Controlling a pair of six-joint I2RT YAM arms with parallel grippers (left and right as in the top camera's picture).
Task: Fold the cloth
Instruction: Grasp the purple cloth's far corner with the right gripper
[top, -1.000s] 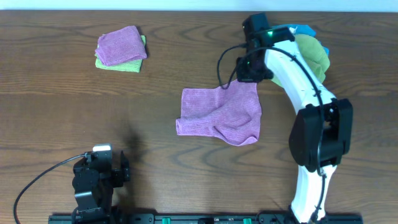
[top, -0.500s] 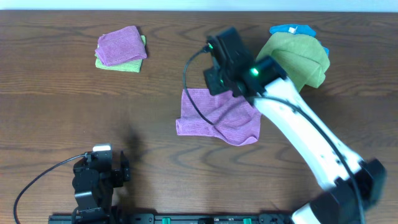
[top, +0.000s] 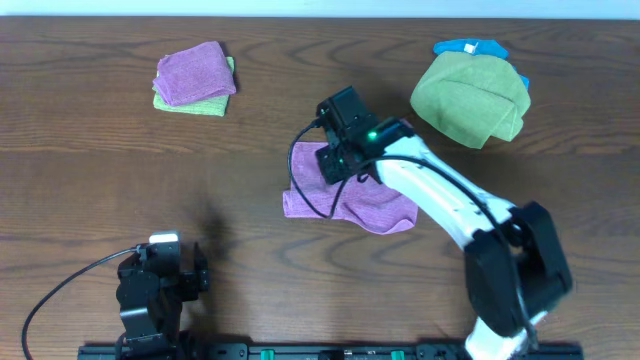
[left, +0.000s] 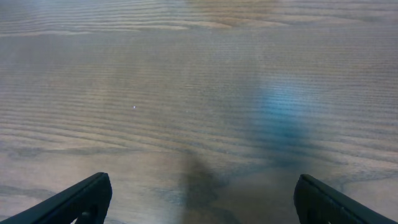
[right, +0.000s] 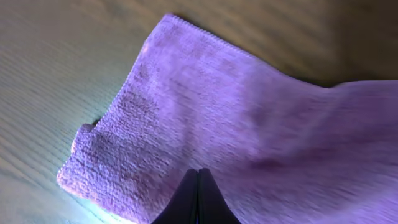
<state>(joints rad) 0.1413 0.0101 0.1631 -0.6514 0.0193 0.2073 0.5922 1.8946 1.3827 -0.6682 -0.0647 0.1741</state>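
Overhead, the purple cloth (top: 375, 212) lies at the centre of the tabletop (top: 100, 180), the closed right jaws empty above its left half. The left jaws are held open. The fold is judged underway; alignment with the left edge is needed next.

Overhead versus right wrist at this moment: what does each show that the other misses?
Only overhead: the folded purple-on-green stack, the green cloth with a blue item behind it, the left arm at the near edge, and the whole right arm. Only right wrist: the cloth's terry weave, its rolled left edge, and the right gripper with fingers pressed together above the fabric. Both: the purple cloth on the wooden table.
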